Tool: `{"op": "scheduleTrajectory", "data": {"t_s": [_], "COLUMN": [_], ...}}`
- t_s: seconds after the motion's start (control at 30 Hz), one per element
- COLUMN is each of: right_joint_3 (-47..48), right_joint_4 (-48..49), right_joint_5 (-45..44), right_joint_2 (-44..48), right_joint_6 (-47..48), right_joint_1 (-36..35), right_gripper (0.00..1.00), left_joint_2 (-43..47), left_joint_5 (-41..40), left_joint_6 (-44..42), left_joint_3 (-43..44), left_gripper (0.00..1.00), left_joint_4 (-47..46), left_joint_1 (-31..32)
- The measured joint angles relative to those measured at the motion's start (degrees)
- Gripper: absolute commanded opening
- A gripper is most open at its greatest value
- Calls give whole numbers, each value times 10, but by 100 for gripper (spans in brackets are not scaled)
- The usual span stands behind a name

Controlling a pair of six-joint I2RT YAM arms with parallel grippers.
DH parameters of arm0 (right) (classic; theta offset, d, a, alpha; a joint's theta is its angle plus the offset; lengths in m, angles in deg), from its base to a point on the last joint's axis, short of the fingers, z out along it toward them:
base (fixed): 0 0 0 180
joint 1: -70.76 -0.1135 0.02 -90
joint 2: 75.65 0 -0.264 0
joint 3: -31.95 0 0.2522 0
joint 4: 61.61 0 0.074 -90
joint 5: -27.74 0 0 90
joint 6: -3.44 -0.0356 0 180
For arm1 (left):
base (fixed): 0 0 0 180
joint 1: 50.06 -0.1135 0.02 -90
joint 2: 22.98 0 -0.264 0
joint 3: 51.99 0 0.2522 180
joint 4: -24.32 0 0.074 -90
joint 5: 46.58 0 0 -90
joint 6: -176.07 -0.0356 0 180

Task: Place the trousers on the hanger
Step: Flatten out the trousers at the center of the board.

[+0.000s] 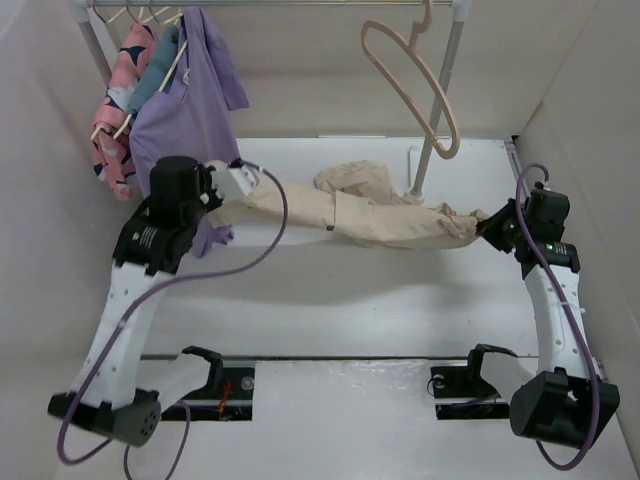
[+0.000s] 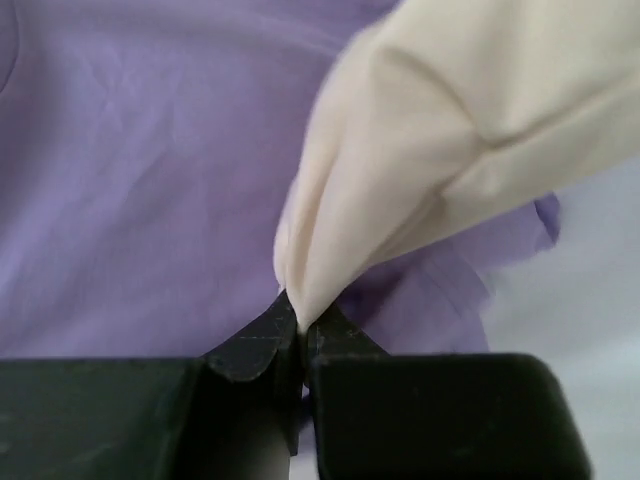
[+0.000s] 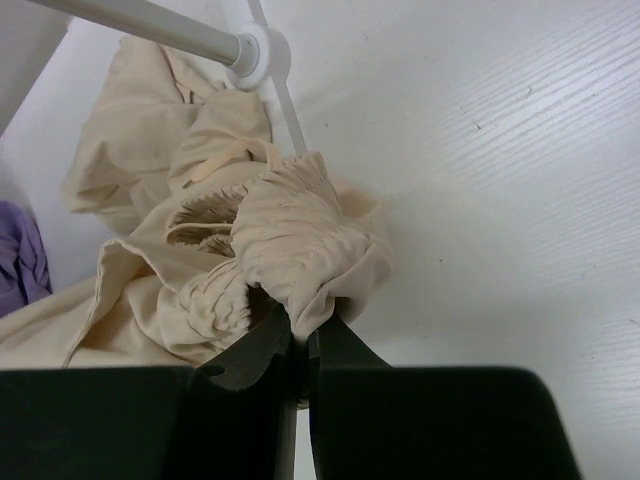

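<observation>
The beige trousers (image 1: 370, 212) hang stretched between my two grippers above the white table. My left gripper (image 1: 243, 182) is shut on one end of the trousers (image 2: 420, 170), in front of the purple shirt. My right gripper (image 1: 487, 228) is shut on the gathered other end (image 3: 290, 250). The pale pink hanger (image 1: 415, 85) hangs by its hook from the rail at the top, above and behind the middle of the trousers, empty. Part of the cloth sags in a heap near the rack's post.
A purple shirt (image 1: 190, 100) and a pink patterned garment (image 1: 120, 110) hang on wooden hangers at the rail's left end. The rack's post (image 1: 435, 120) meets the table at a round foot (image 3: 258, 52). White walls close in left, right and behind.
</observation>
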Motion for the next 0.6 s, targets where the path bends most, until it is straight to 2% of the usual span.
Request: {"op": "scheduleTrajectory", "data": {"t_s": [0.03,0.07,0.13,0.17,0.2,0.37,0.5,0.6], "right_joint_3": [0,0,0,0,0,0,5,11], "right_joint_4": [0,0,1,2,3,3,-1,-3], "right_joint_5": [2,2,2,2,2,-3,-12,-17], "right_joint_2": [0,0,0,0,0,0,0,0], "right_joint_6": [1,2,4,5,6,13,15,17], "right_joint_1": [0,0,0,1,3,7,8,11], "right_gripper": [0,0,0,0,0,0,0,0], "left_joint_2": [32,60,107,118,121,59,2,-25], "left_joint_5": [5,10,31,44,60,109,115,115], "left_joint_6": [-21,-39,-70,-77,-78,-46,10,41], "left_joint_3": [-5,-15,-57,-83,-110,-191,-211,-221], "left_gripper": [2,30,77,91,100,100,91,89], "left_joint_4": [24,45,86,106,122,160,156,151], "left_joint_1": [7,16,37,46,55,87,89,84]}}
